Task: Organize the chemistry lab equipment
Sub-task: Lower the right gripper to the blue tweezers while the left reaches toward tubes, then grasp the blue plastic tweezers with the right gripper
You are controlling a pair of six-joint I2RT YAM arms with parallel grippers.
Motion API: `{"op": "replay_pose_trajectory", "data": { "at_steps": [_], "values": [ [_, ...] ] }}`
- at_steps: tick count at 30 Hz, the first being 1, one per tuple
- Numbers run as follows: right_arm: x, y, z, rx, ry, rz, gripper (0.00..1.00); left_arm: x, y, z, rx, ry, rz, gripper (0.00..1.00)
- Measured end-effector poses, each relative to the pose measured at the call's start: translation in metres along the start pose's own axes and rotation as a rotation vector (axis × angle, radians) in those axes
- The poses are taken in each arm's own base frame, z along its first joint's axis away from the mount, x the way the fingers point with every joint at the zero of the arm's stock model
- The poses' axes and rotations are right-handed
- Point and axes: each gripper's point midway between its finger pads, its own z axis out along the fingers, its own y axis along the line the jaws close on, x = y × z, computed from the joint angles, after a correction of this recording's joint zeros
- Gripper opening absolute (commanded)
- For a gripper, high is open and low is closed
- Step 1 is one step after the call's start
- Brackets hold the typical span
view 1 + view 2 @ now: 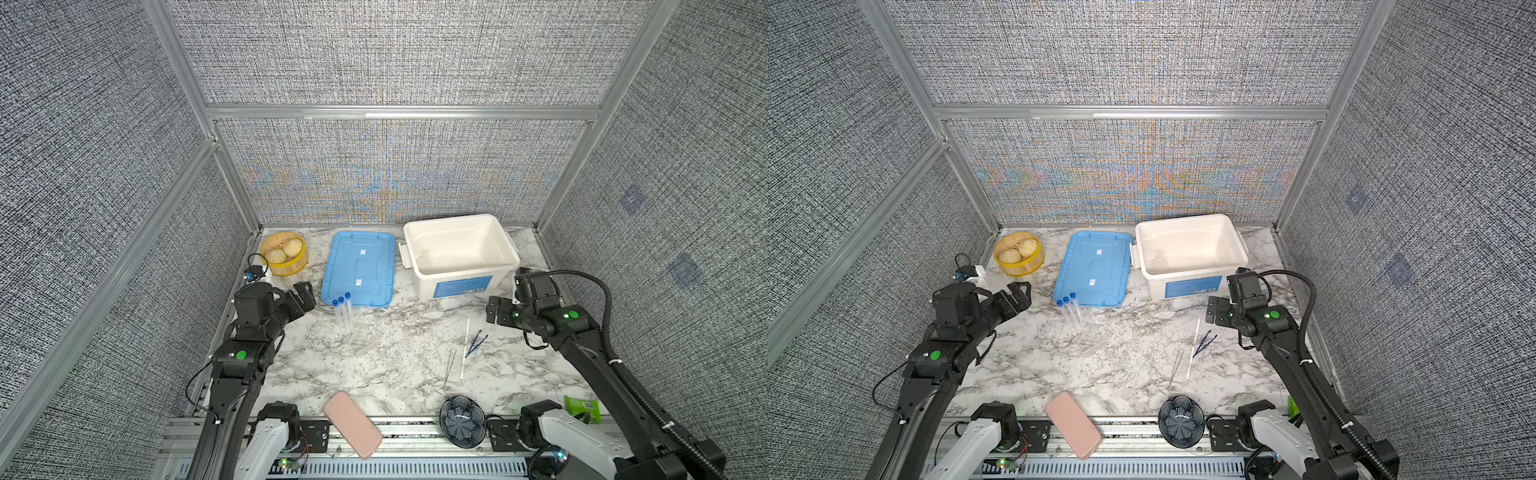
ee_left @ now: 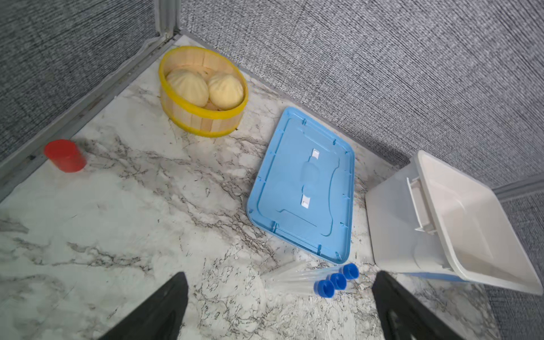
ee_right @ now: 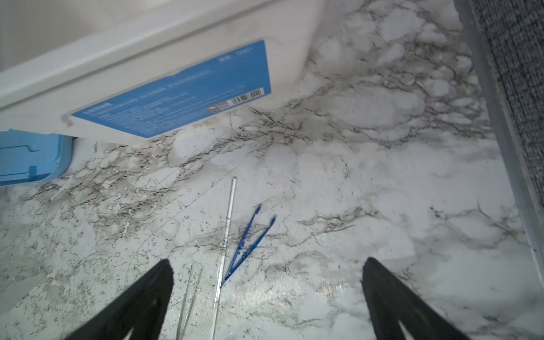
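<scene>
meanwhile, left claw (image 2: 281, 275) gapes empty near three capped tubes (image 1: 344, 309) beside the blue lid (image 1: 359, 266); right claw (image 3: 268, 260), equally wide, hovers by a white stick (image 1: 465, 349), blue tweezers (image 1: 475, 344) and, seemingly, silver tweezers (image 1: 449, 365) on the table (image 1: 395, 374).

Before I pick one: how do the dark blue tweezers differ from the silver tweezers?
The dark blue tweezers lie right of the white stick in both top views, silver tweezers left. The dark blue tweezers' arms splay wide; the silver tweezers' run nearly parallel and look longer. Both lie flat, ungripped.
</scene>
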Motion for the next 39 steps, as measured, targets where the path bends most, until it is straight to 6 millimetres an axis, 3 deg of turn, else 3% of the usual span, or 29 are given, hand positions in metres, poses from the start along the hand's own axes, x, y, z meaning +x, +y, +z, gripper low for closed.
{"op": "replay_pose_trajectory", "data": {
  "at_steps": [4,9,15,16,17,18,22,26,33,39],
  "values": [
    [0.004,-0.014,0.002,0.088,0.061,0.126,0.82,-0.009,-0.018,0.002,0.010,-0.002,0.089,0.99],
    [0.017,-0.018,0.009,0.159,0.164,0.239,0.82,-0.007,-0.039,0.007,0.037,0.027,0.195,0.99],
    [0.055,-0.020,0.026,0.207,0.312,0.366,0.82,0.018,-0.071,0.024,0.103,0.108,0.310,0.99],
    [0.061,-0.020,0.028,0.210,0.333,0.378,0.84,0.022,-0.078,0.027,0.116,0.120,0.333,0.99],
    [0.064,-0.020,0.030,0.212,0.346,0.388,0.95,0.026,-0.085,0.029,0.128,0.127,0.351,0.99],
    [0.068,-0.019,0.033,0.208,0.359,0.397,0.99,0.030,-0.093,0.032,0.141,0.135,0.373,0.99],
    [0.084,-0.012,0.043,0.173,0.418,0.411,0.99,0.047,-0.120,0.041,0.188,0.160,0.450,0.99],
    [0.096,-0.006,0.052,0.145,0.459,0.448,0.99,0.060,-0.133,0.049,0.203,0.177,0.489,0.99],
    [0.105,0.008,0.071,0.106,0.531,0.485,0.75,0.064,-0.146,0.055,0.224,0.151,0.508,0.99],
    [0.109,0.013,0.085,0.115,0.569,0.503,0.71,0.073,-0.151,0.062,0.230,0.163,0.517,0.99]
  ]
}}
